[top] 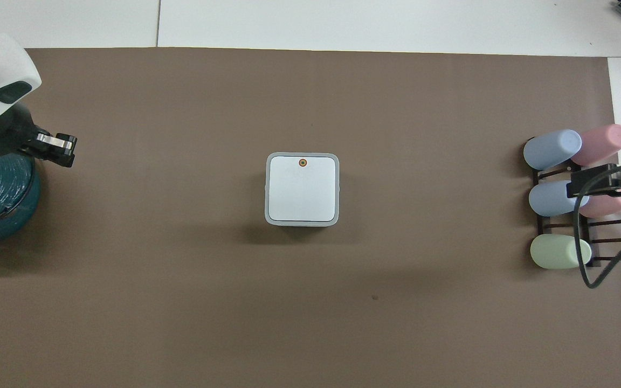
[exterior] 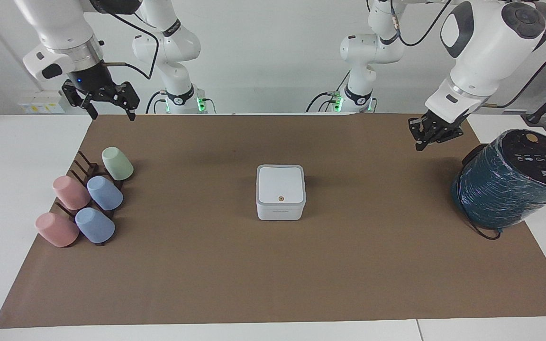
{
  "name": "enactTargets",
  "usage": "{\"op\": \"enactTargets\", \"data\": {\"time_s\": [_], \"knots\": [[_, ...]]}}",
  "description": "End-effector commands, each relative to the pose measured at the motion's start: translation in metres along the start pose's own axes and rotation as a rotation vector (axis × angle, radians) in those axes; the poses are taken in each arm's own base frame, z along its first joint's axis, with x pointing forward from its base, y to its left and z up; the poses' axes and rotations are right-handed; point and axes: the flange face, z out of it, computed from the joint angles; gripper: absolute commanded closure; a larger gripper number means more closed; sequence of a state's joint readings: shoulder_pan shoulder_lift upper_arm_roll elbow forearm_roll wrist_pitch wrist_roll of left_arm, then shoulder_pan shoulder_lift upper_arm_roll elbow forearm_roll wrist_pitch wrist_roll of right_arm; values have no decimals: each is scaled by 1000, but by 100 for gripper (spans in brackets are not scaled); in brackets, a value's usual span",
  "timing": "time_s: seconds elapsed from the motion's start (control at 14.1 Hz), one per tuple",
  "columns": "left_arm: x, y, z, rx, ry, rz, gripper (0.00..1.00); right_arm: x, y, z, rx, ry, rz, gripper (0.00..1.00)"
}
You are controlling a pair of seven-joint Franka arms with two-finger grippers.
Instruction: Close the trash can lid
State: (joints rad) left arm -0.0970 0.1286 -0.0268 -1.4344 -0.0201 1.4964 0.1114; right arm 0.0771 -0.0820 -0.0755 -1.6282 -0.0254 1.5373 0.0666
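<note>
The white cube-shaped trash can [exterior: 280, 210] stands in the middle of the brown mat, also in the overhead view [top: 302, 222]. Its lid [exterior: 280, 183] lies flat and closed on top, orange dot facing up [top: 302, 188]. My left gripper [exterior: 425, 140] is shut and empty, up in the air over the mat's edge next to the teal cylinder, well apart from the can; it also shows in the overhead view [top: 64, 152]. My right gripper [exterior: 112, 112] is open and empty, waiting raised over the mat's corner by the cup rack [top: 585, 183].
A large dark teal wrapped cylinder [exterior: 510, 180] stands at the left arm's end of the table. A dark rack with several pink, blue and green cups [exterior: 88, 199] lies at the right arm's end. The brown mat [exterior: 273, 265] covers the table's middle.
</note>
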Motion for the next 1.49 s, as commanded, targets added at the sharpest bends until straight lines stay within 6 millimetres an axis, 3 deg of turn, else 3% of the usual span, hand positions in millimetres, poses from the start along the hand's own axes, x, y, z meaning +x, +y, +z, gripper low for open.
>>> {"op": "enactTargets", "data": {"time_s": [0.0,0.07,0.14,0.21,0.28,0.35,0.92,1.42], "knots": [[-16,-6,-8,54,-30,29,100,-9,-1,-1,4,-4,-1,0],[-17,-8,-9,67,-33,40,100,-9,0,-1,4,-4,1,0],[-16,-7,-9,68,-29,42,93,-9,-1,-2,4,-2,-1,0],[-15,-7,-10,70,-18,33,63,-9,0,-1,4,-4,1,0],[-13,-4,-10,71,-10,38,21,-9,-1,-1,4,-4,-1,0],[-11,-2,-12,74,8,43,0,-9,-1,-1,4,-4,-1,0],[0,1,-20,24,113,44,0,-9,-1,-1,4,-4,-1,0],[1,4,-13,32,111,48,0,-9,-1,-1,6,-4,-1,0]]}}
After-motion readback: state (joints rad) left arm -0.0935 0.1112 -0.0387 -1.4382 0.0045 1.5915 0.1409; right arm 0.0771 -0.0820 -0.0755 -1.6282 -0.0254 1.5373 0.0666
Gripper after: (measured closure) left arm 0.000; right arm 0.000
